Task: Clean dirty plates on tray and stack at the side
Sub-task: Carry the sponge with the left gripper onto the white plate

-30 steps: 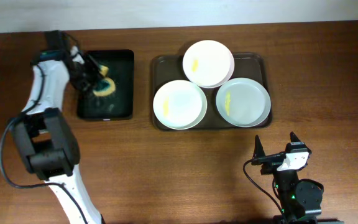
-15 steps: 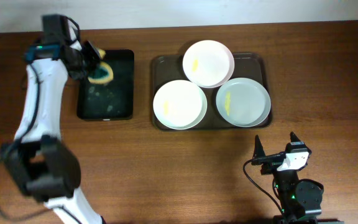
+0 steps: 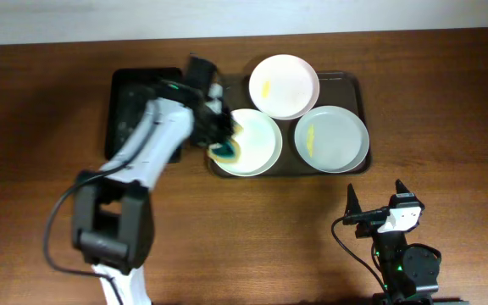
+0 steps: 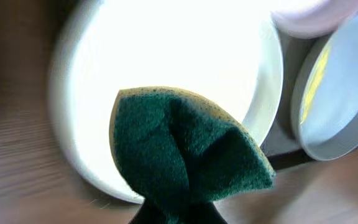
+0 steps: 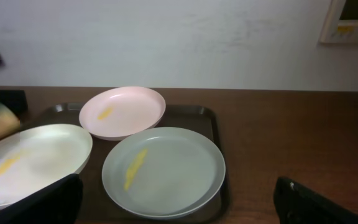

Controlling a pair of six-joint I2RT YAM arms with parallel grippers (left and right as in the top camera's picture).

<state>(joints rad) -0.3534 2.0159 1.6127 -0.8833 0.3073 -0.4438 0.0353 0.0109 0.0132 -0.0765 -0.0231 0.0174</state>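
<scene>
Three pale plates [image 3: 331,138] lie on the dark tray [image 3: 356,83], which sits toward the far side of the counter [image 3: 447,68]; the left plate [image 3: 259,140] and the right plate [image 3: 337,144] occupy the tray's near half, side by side, and the rear plate [image 3: 284,86] lies behind and between them, its far edge reaching past the tray's far rim; whether its near edge touches or overlaps the two in front cannot be told. Yellow streaks [image 3: 310,135] mark the right plate and the rear plate, and the right wrist view shows another on the left plate. The left pincer [image 3: 220,137] is over the left plate's left edge, pinching a sponge [image 4: 185,155]; the sponge is folded, dark green on its upper face with a yellow rim, and hangs at the plate's near-left part; whether it touches the surface cannot be told. The left arm reaches in from the left, crossing a smaller black tray [image 3: 125,93] that lies just beside the dark tray. The right pincer [image 3: 375,195] is well apart from the tray, at the near edge of the counter, its fingers spread and holding nothing, pointing toward the plates.
</scene>
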